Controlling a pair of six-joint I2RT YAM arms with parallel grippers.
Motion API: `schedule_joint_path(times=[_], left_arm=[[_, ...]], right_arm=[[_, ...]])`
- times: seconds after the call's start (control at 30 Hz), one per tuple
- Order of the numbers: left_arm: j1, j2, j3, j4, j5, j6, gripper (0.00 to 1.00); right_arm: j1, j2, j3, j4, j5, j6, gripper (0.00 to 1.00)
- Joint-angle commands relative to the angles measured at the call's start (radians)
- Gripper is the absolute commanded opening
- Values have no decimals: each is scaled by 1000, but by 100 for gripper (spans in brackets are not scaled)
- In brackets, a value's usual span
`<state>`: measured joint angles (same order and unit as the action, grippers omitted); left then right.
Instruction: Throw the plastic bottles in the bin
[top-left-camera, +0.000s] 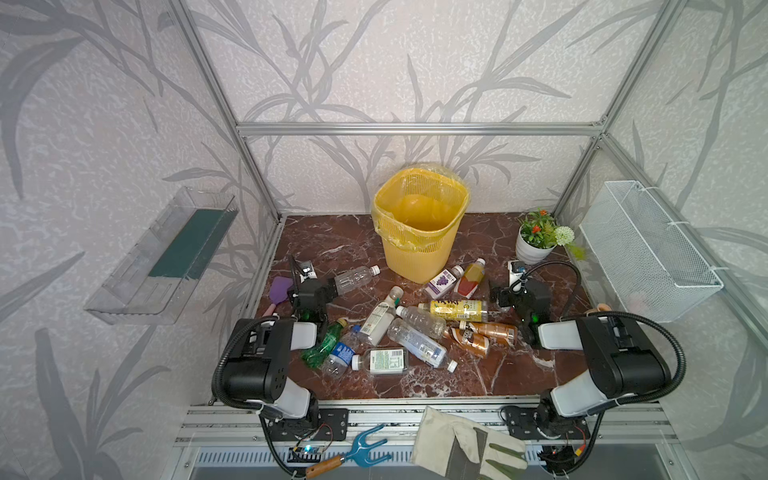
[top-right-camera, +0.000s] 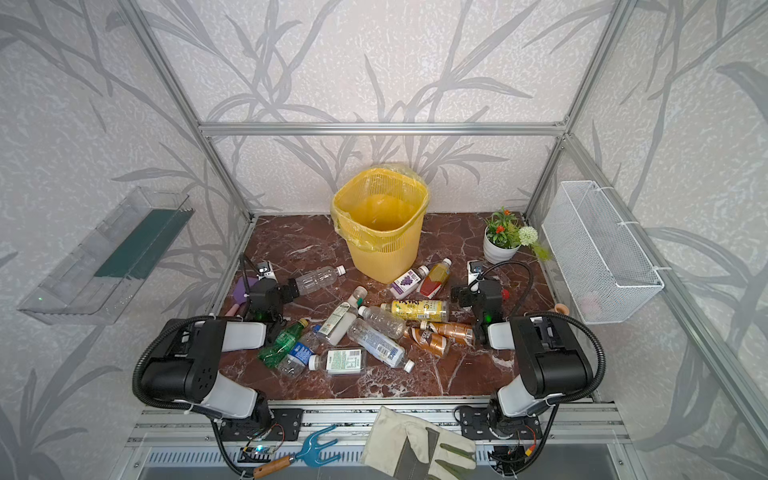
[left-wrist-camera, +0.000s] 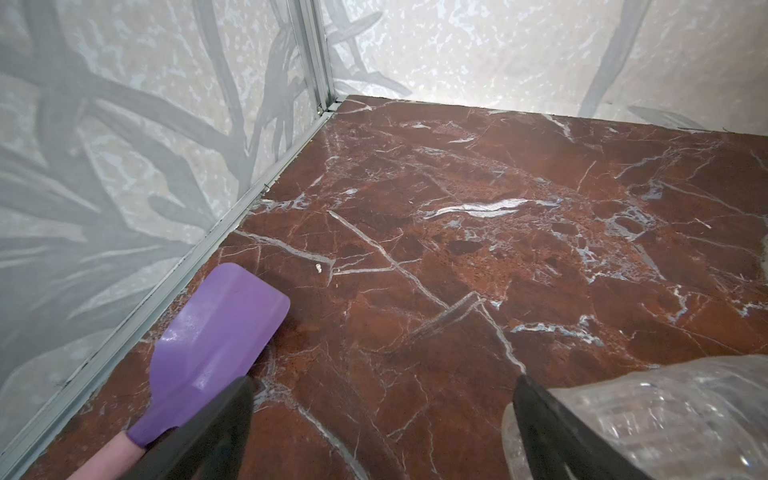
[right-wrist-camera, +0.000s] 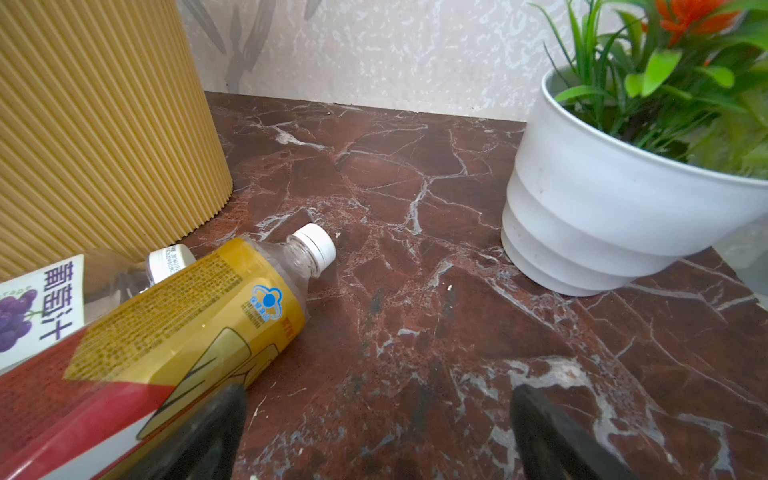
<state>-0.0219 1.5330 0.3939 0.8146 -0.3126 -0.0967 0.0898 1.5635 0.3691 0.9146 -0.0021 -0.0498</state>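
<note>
A dozen or so plastic bottles (top-left-camera: 419, 344) strewn on the red-brown marble bench (top-left-camera: 332, 241), nearer than the tall yellow lattice-sided plastic bin (top-left-camera: 419, 255)

The bottles lie on their sides across the bench's middle: clear, green or brown, mostly white-capped, labelled purple, yellow, red, blue or white. The bin stands upright at the far middle, a yellow bag (top-left-camera: 388, 232) over its rim. The left pincer (left-wrist-camera: 382, 386) gapes wide, holding nothing, a clear unlabelled bottle (left-wrist-camera: 665, 415) just beside it; the right pincer (right-wrist-camera: 376, 395) is equally wide and empty, beside a yellow-and-red-labelled bottle (right-wrist-camera: 174, 324).
</note>
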Motion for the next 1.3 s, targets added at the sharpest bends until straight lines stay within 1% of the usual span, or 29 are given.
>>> schedule_joint_path(times=[0.0,1.1,1.17,1.2,1.23,1.27], left_arm=[[5,-10,14,-9,-3,11,97],[6,-12,12,-5,-1,11,97],[5,-23,23,0,-22,8,96],[6,-58,67,-92,-49,5,96],[7,-108,140,-290,-57,-18,97],[12,-135,194,-433,-53,-36,96]], right_arm=[[2,3,19,12,-7,-5,99],[-1,3,17,13,-14,-1,100],[0,-27,19,-10,3,3,99],[0,-78,44,-96,21,13,99],[-3,-139,96,-274,39,38,99],[-8,-185,149,-421,38,62,99]])
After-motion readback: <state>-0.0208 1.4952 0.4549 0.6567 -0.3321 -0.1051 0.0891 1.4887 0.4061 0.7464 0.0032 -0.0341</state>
